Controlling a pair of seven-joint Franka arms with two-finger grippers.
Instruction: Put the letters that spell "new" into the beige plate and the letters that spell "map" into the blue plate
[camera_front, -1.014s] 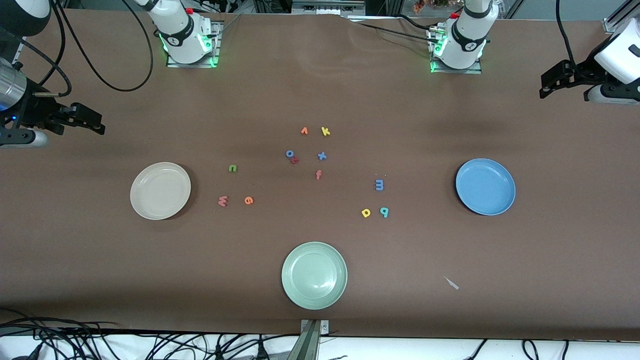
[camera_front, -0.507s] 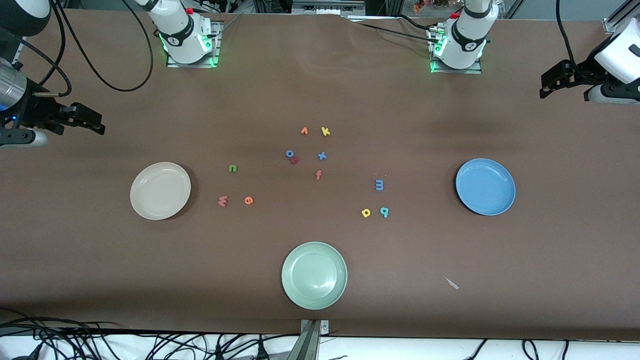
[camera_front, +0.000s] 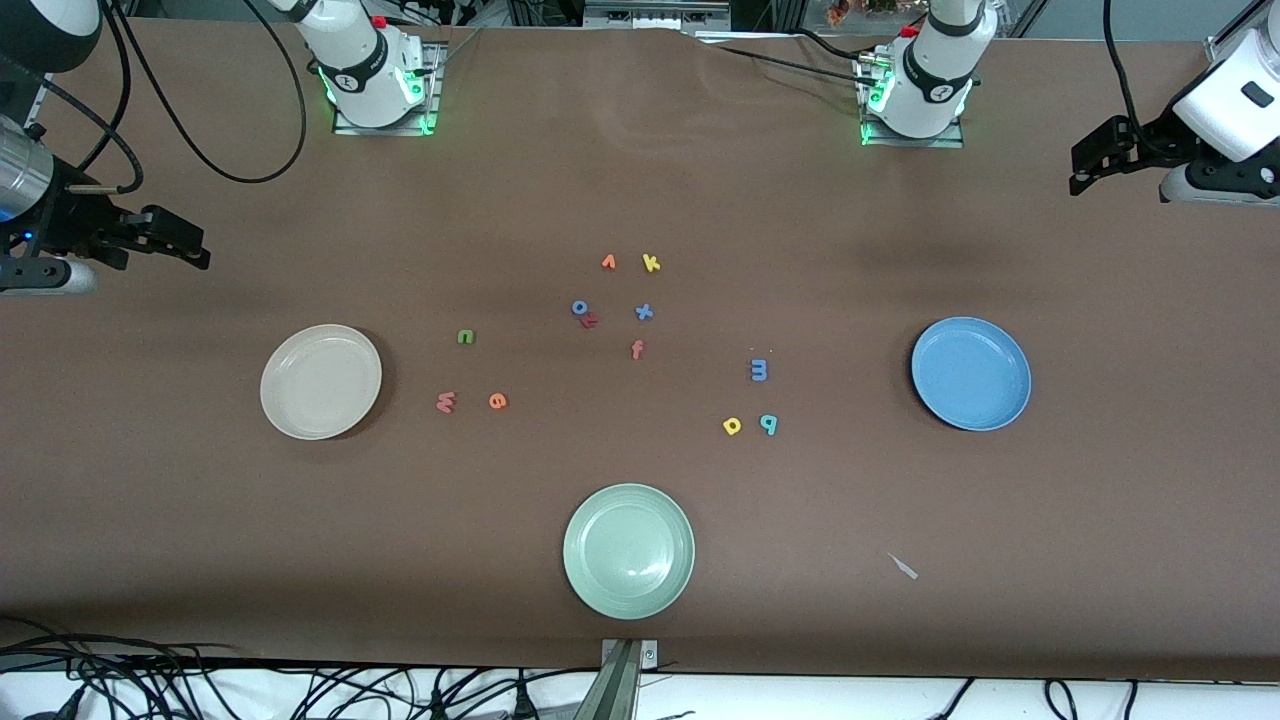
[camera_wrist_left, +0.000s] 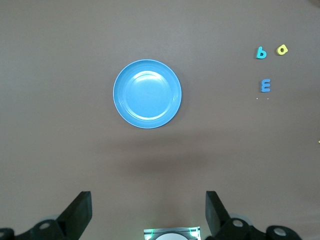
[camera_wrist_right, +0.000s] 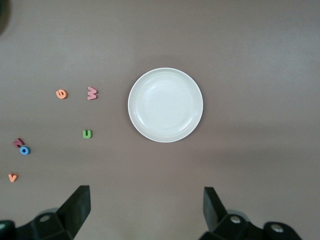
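Table (camera_front: 640, 180): long surface under a brown paper cover. Contents listed from the front camera's edge toward the arm bases.

1. Round pale green shallow plate (camera_front: 580, 575), nearest the front camera, mid-table, nothing in it. A small pale scrap (camera_front: 903, 566) lies on the cover toward the left arm's end.
2. Yellow foam letter a (camera_front: 732, 426) and teal foam letter p (camera_front: 768, 424), just beside each other, apart.
3. Pinkish-red foam letter w (camera_front: 445, 402) and orange foam letter e (camera_front: 497, 401), near each other, beside the beige plate.
4. Round cream-beige shallow plate (camera_front: 285, 405), toward the right arm's end, nothing in it.
5. Round medium-blue shallow plate (camera_front: 945, 400), toward the left arm's end, nothing in it.
6. Blue foam letter m (camera_front: 759, 370), slightly farther than the a and p.
7. Green foam letter n (camera_front: 465, 337), farther than the w and e.
8. Mid-table cluster of spare foam letters: red f (camera_front: 637, 349); blue x (camera_front: 644, 312); blue o (camera_front: 579, 307) touching a dark red letter (camera_front: 590, 320); orange v (camera_front: 608, 262); yellow k (camera_front: 651, 263).
9. Right gripper (camera_front: 190, 250): over the bare cover at its own end, above the beige plate's area; fingers (camera_wrist_right: 75, 205) spread wide, holding nothing.
10. Left gripper (camera_front: 1085, 170): over the bare cover at its own end, fingers (camera_wrist_left: 77, 210) spread wide, holding nothing.

All six task letters lie on the cover, none in a plate.
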